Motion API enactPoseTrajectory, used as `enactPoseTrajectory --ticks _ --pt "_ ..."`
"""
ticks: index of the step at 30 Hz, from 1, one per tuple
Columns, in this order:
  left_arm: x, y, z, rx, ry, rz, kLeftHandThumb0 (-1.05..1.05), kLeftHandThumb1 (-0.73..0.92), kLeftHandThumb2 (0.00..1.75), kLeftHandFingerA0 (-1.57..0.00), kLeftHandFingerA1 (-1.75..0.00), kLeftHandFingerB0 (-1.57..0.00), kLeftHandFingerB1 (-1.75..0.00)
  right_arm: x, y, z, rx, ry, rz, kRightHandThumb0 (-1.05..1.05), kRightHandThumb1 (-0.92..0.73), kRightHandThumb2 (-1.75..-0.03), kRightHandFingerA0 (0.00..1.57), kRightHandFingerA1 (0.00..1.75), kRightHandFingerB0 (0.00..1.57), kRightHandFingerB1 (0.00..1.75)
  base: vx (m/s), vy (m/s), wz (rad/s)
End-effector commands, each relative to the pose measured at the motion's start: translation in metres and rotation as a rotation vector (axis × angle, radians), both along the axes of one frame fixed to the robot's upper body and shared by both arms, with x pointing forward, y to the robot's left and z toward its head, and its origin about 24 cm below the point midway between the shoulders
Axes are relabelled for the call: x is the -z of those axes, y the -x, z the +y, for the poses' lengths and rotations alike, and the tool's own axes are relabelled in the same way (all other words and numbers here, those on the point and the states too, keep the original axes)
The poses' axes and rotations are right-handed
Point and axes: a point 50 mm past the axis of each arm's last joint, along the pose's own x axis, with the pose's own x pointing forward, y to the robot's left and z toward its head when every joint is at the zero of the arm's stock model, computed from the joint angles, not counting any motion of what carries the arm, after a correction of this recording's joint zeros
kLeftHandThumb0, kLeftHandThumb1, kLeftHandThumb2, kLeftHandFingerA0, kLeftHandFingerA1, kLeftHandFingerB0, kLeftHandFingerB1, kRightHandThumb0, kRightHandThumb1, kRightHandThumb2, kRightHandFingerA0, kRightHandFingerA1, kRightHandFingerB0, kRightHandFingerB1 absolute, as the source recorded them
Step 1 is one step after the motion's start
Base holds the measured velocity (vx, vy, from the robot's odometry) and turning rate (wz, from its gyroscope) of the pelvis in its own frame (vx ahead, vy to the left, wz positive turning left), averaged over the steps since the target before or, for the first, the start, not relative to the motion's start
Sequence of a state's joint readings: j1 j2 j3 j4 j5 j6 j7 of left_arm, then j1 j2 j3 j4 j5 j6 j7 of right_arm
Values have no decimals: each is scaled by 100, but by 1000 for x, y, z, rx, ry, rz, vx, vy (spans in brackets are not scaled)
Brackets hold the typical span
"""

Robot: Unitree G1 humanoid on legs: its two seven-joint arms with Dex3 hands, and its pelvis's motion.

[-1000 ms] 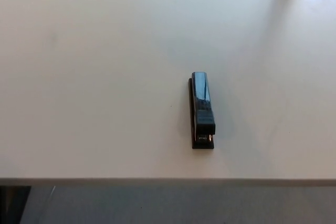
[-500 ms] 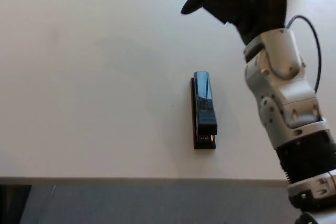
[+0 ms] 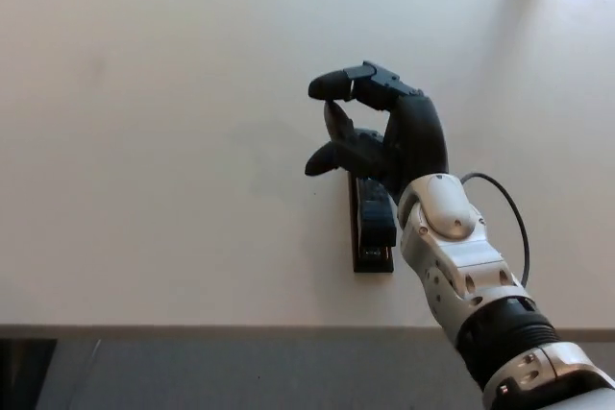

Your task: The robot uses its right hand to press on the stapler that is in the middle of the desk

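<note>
Approach step of the press, by the look of it: positioned over the target, contact not confirmed.

Nearest, at 6 o'clock, the desk [image 3: 144, 237] front edge, a pale band running across the bottom, grey floor [image 3: 240, 372] below it. Rising from 5 o'clock, the right forearm: black ribbed cuff, then white jointed wrist shells, with a thin black cable [image 3: 509, 213] looping off the wrist toward 3 o'clock. No left hand in view.

Just past the edge, slightly right of centre, the stapler [image 3: 373, 237]: black, lying lengthwise along the 6-to-12 line, near end with its base plate exposed, far half hidden under the palm. Roughly mid-desk, nothing else beside it.

Above that far half, the right hand [image 3: 384, 141]: black, empty, spread, holding nothing. 2 thick fingers [image 3: 351, 79] arched toward 10 o'clock, tips curling down; thumb [image 3: 327, 158] jutting toward 9 o'clock lower down, well apart from them. Palm facing down over the stapler's far end; touching or hovering, cannot tell from this angle.

Next move, as a judgement: lower the palm or a finger straight down onto the top arm and push until it closes on the base. Calls for staying centred on the narrow body, since an off-axis push could tip or skid it on the smooth top.

Farthest, toward 12 o'clock, only bare pale desk, brighter at 1 o'clock.
</note>
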State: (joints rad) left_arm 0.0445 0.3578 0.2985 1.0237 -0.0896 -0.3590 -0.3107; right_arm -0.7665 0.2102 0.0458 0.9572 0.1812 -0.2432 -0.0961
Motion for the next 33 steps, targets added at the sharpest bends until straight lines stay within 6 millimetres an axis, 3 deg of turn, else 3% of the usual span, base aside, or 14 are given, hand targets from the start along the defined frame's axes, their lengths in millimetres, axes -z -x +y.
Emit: enactPoseTrajectory --ticks 1,9,16,19,22,29,33 --pt "-8 -2 7 23 -39 -23 -53 92 92 -10 -44 0 -19 10 2 -4 16 4 4 -13 -73 -81 129 91 76 107 0 0 0" --pt "-8 -4 6 20 -33 -30 -52 92 92 -11 -38 0 -20 30 9 -2 31 32 90 -18 -79 -68 130 95 75 108 0 0 0" --pt "-10 -7 7 25 -43 -36 -53 92 94 -10 -40 0 -21 42 16 -6 29 11 114 -16 -77 -69 125 100 72 119 0 0 0" --pt "-11 -8 7 27 -33 -40 -49 92 90 -6 -36 0 -20 47 20 -2 4 26 116 -18 -78 -68 123 98 74 110 0 0 0" --pt "-11 -12 5 31 -40 -43 -53 92 93 -9 -40 0 -20 53 25 2 -9 67 117 -17 -75 -70 126 101 80 113 0 0 0" --pt "-12 -16 4 30 -30 -50 -49 92 90 -6 -36 0 -19 83 44 7 -51 92 238 -16 -76 -71 126 99 75 117 0 0 0" --pt "-9 -10 4 26 -33 -35 -54 92 92 -10 -43 0 -18 112 68 8 -90 170 333 -15 -74 -73 125 100 77 118 0 0 0"
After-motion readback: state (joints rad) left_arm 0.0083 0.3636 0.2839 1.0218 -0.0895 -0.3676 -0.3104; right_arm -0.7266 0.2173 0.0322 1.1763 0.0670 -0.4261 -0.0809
